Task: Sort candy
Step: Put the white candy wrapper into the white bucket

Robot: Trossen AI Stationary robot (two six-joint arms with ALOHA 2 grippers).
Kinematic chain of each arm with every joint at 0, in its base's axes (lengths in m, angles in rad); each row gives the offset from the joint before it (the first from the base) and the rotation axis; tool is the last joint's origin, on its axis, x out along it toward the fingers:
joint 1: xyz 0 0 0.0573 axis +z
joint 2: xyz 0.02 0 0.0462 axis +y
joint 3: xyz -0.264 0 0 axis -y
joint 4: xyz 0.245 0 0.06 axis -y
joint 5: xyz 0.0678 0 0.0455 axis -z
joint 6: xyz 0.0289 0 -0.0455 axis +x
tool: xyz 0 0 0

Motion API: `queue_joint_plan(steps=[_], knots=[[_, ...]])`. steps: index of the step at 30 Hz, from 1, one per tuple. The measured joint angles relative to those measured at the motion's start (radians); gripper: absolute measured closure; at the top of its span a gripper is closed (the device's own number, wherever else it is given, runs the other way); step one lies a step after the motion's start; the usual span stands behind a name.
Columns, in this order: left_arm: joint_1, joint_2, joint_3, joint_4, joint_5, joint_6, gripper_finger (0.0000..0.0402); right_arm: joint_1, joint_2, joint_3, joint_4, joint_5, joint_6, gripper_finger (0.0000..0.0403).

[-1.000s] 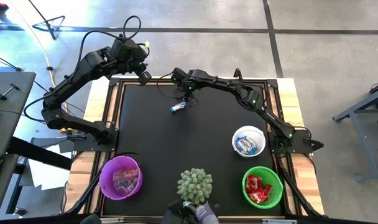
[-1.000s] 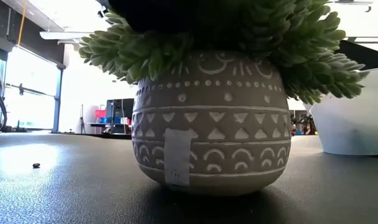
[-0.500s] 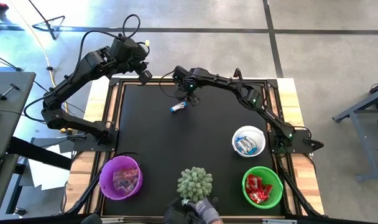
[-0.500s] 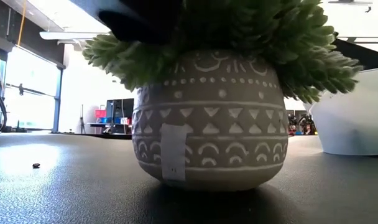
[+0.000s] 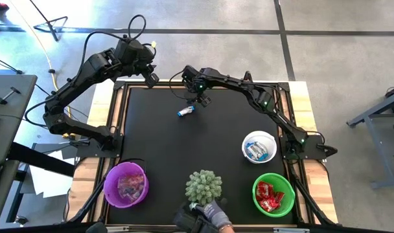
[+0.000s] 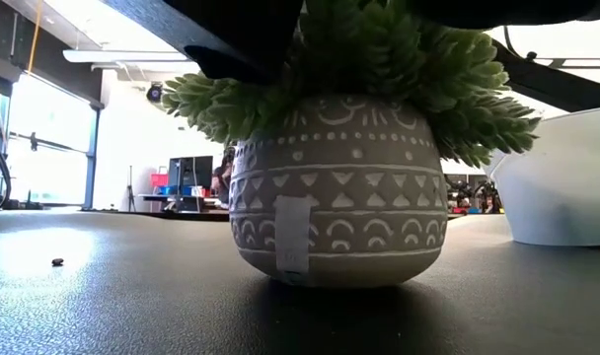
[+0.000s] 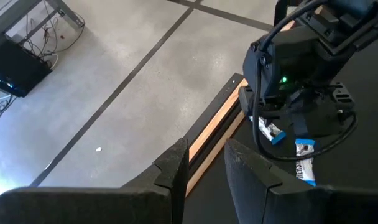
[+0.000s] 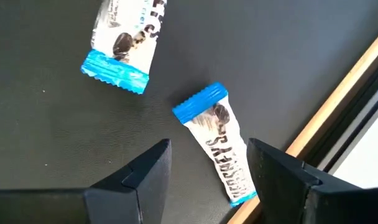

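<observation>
We are looking at a black desk (image 5: 184, 149) with a pale wooden border, standing on a grey concrete floor (image 5: 339, 58) crossed by dark seams. At the desk's near edge we are finding a purple bowl (image 5: 126, 184) at 7 o'clock, a potted plant (image 5: 203, 188) at 6 o'clock, a green bowl (image 5: 273, 194) holding red candy at 5 o'clock, and a white bowl (image 5: 259, 147) holding blue-and-white candy at 4 o'clock. A gloved hand (image 5: 213, 213) is touching the plant from the near edge.

The right end effector (image 5: 198, 98) is hovering at 12 o'clock with its fingers half open and gripping nothing. One blue-and-white candy (image 8: 221, 151) is lying directly between them beside the wooden border; a second candy (image 8: 123, 41) is lying just beyond. The left end effector (image 5: 149, 76) is waiting past the far-left corner at 11 o'clock, fingers slightly parted and empty.

Compared with a second ago, the right end effector is sitting a little nearer the far edge, and the plant is standing slightly further right in the low view.

The centre of the desk is lying open between the candy and the bowls.
</observation>
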Motion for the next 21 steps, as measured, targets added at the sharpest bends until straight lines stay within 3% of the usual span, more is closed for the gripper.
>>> queue_joint_plan(steps=[21], knots=[[0.000,0.000,0.000,0.006,0.000,-0.027,0.0312,-0.034,0.000,0.000,-0.043,0.007,-0.039,0.0197]])
